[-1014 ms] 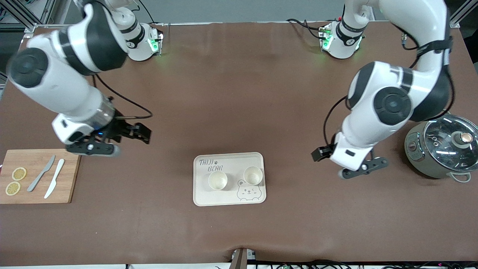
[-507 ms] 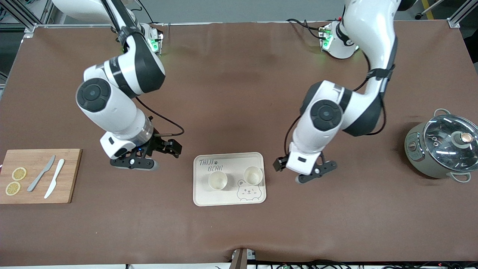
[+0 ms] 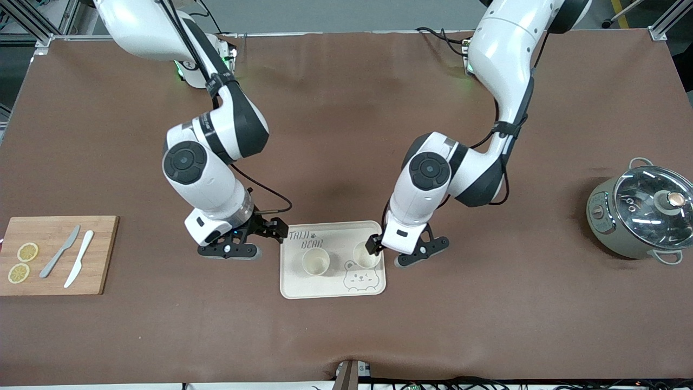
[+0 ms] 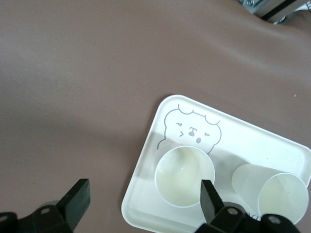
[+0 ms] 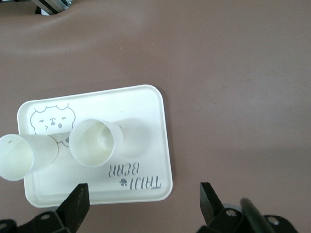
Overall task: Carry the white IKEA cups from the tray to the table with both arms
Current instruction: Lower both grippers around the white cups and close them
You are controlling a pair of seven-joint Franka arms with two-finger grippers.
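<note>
Cups [image 3: 315, 262] [image 3: 366, 254] both upright on tray [image 3: 332, 291], none on table [image 3: 346, 135] yet; I see left gripper [image 3: 391, 253] and right gripper [image 3: 254, 240] spread, empty, at tray's ends.

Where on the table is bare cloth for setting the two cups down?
Bare cloth lies between the tray and the cutting board, between the tray and the pot, and nearer the camera than the tray. It is crowded at the tray, where the open left gripper and open right gripper flank the cups.
</note>
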